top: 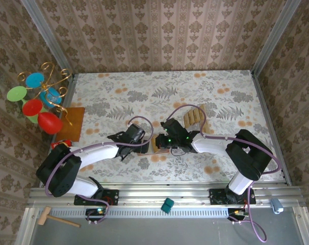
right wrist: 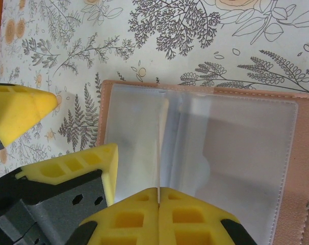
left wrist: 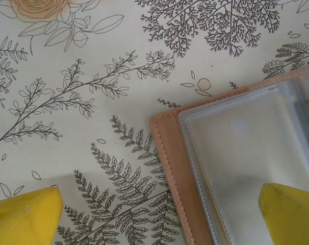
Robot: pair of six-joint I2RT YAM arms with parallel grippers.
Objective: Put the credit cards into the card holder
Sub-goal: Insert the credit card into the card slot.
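The card holder lies open on the floral cloth between both grippers, tan inner face up, with clear plastic sleeves over it. My left gripper is open, its yellow fingertips straddling the holder's stitched edge. My right gripper is shut on a thin credit card, seen edge-on and standing over the holder's sleeves. The left gripper's fingers show beside it at the holder's left edge. Several more tan-gold credit cards lie in a row behind the right arm.
An orange-brown board with a gold wire stand of coloured discs stands at the table's left edge. On the front rail lie a teal block and a small wooden mallet. Patterned walls enclose the table.
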